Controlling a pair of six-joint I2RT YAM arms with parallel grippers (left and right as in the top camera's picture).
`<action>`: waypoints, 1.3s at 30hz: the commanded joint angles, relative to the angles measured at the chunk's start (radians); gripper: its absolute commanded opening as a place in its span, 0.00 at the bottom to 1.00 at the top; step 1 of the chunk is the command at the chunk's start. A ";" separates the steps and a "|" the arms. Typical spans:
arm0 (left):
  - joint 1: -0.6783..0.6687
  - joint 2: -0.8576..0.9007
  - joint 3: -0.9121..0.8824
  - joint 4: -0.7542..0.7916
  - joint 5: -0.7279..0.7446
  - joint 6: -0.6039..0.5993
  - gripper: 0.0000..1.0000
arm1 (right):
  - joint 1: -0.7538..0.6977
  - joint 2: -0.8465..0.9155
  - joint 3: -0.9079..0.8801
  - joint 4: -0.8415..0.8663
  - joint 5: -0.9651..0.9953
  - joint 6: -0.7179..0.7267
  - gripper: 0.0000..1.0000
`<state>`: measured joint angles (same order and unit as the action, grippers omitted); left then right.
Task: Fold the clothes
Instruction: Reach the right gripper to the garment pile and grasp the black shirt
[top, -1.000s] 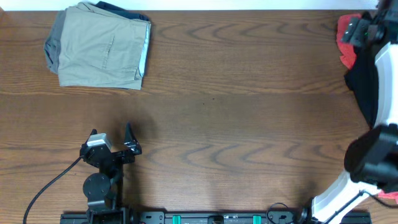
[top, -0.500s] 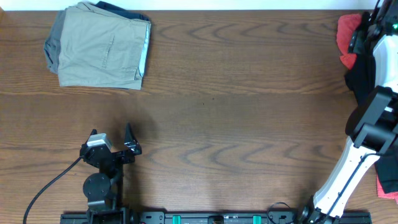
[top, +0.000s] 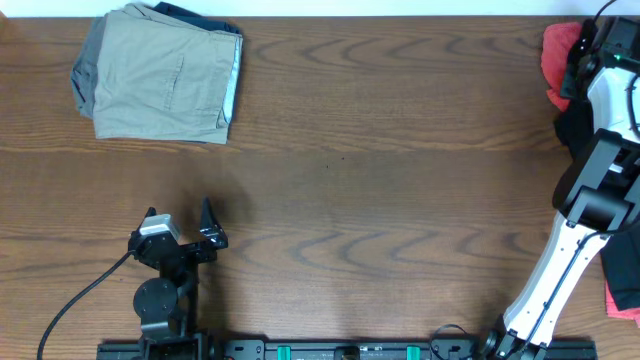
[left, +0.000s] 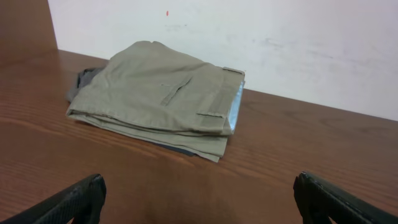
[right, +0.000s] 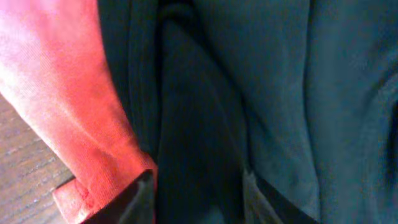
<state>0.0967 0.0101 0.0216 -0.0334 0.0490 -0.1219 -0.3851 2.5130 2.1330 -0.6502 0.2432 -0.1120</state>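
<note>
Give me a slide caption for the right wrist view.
Right end effector straddling a fold of the black clothes, coral-red top at left.

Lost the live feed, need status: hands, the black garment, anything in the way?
Left hand open, empty, well above the table. Right hand straddles a fold of the black garment; grip unconfirmed. Garment bunched, not folded. Red top lies against it.

Overhead top-down, left wrist angled, sharing khaki garment (top: 160, 75), right wrist against clothes (right: 280, 93)

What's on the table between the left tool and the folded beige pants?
Nothing: only bare wooden table separates the left tool from the beige pants, as the overhead view shows.
</note>
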 joint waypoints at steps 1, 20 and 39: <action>0.005 -0.006 -0.018 -0.036 -0.015 0.017 0.98 | -0.018 0.018 0.026 0.000 0.007 0.022 0.38; 0.005 -0.006 -0.018 -0.036 -0.015 0.017 0.98 | -0.024 -0.011 0.027 -0.041 -0.007 0.192 0.01; 0.005 -0.006 -0.018 -0.036 -0.015 0.017 0.98 | 0.010 -0.430 0.027 -0.179 -0.039 0.283 0.01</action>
<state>0.0967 0.0101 0.0216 -0.0334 0.0490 -0.1219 -0.3851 2.1506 2.1422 -0.8188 0.2352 0.1432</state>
